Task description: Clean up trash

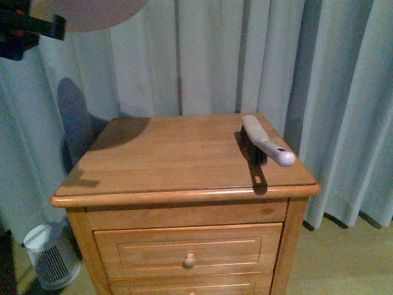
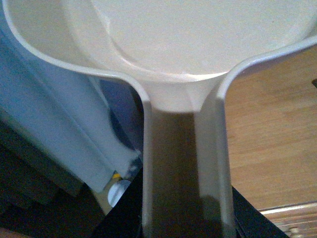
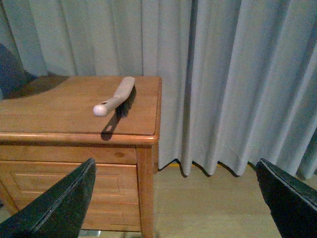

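Trash does not show in any of the three views, so where it lies relative to either pincer cannot be told; the inside of the pan that shows is bare.

The left pincer (image 1: 37, 26) hangs in the air at about 10 o'clock from the middle of the tabletop (image 1: 166, 160), out past its left edge. It is clamped on the handle of a pale pink dustpan (image 1: 92, 12). In the left wrist view the dustpan (image 2: 198, 39) fills most of the picture, its handle running straight back between dark pincer parts. Its shadow falls on the curtain (image 1: 202, 55) and on the tabletop's corner at 10 o'clock.

The right pincer (image 3: 175, 161) stands with its two dark fingers (image 3: 59, 203) wide apart and nothing between them. It is low and off to the 4 o'clock side of the cabinet, over the wooden floor (image 3: 208, 208), well apart from everything on the tabletop.

A brush (image 1: 267, 142) lies flat on the tabletop at about 3 o'clock, close to the right edge. Its dark bristles face down and its pale handle points toward 5 o'clock, the rounded end reaching near the front edge. The right wrist view shows the same brush (image 3: 116, 95) near the cabinet's corner.

Below the tabletop a drawer (image 1: 190, 249) carries a small round knob (image 1: 190, 260). A small white ribbed trash bin stands on the floor at 8 o'clock from the cabinet.
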Robot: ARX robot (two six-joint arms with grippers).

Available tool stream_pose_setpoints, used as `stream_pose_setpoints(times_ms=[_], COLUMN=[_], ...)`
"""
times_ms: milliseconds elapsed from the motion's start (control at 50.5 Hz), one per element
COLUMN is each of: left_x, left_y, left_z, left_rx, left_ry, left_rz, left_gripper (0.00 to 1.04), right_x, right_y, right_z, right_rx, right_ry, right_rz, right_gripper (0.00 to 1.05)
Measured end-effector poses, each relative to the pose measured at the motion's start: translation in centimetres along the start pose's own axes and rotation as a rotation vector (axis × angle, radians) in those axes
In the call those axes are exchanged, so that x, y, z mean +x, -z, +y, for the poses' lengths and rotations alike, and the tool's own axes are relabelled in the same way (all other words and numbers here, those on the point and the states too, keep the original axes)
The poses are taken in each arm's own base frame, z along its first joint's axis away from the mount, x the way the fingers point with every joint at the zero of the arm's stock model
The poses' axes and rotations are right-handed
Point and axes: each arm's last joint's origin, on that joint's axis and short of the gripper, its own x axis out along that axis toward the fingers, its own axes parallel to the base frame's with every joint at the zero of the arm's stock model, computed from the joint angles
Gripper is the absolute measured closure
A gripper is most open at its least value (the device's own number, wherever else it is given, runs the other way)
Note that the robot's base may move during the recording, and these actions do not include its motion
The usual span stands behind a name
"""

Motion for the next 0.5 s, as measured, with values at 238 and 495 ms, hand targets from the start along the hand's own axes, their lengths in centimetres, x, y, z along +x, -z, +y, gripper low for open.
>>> stream_pose_setpoints(times_ms=[238, 495], left_x=[-10.2, -14.7], left_y=[2.3, 5.1], left_z=[3.7, 4.3], left_rx=[0.041, 0.042], left_ry=[-0.059, -0.068], left_rz=[-0.103, -0.122], left_gripper=[0.80, 0.80], right_x=[0.0, 0.0], right_y=[0.0, 0.0], right_z=[0.0, 0.0], right_rx=[0.000, 0.000], right_ry=[0.000, 0.000], right_rz=[0.000, 0.000], right_gripper=[0.07, 0.07])
